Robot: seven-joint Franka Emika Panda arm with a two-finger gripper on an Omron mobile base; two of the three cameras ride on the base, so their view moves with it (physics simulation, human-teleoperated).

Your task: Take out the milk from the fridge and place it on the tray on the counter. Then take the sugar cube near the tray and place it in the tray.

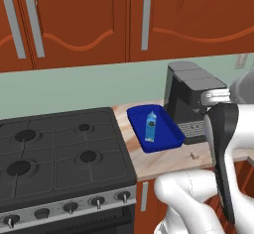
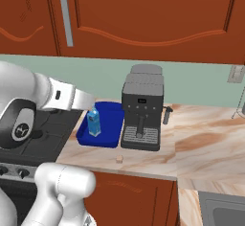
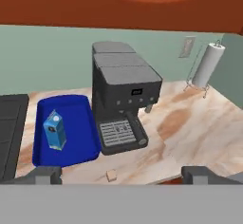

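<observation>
The blue milk carton (image 1: 151, 125) (image 2: 94, 122) (image 3: 54, 130) stands upright inside the dark blue tray (image 1: 168, 141) (image 2: 112, 119) (image 3: 71, 152) on the tan counter (image 1: 149, 163) (image 2: 206, 139) (image 3: 190, 133). A tiny pale sugar cube (image 1: 194, 155) (image 2: 119, 159) (image 3: 112, 175) lies on the counter in front of the tray, near the front edge. My gripper (image 3: 122, 174) hangs open above the counter's front edge, holding nothing, with the cube showing between its fingertips and below them.
A dark grey coffee machine (image 1: 191, 99) (image 2: 141, 110) (image 3: 123, 99) stands right beside the tray. The black stove (image 1: 59, 148) lies to the left of the tray. A paper towel roll (image 3: 208, 66) stands at the far right by the wall.
</observation>
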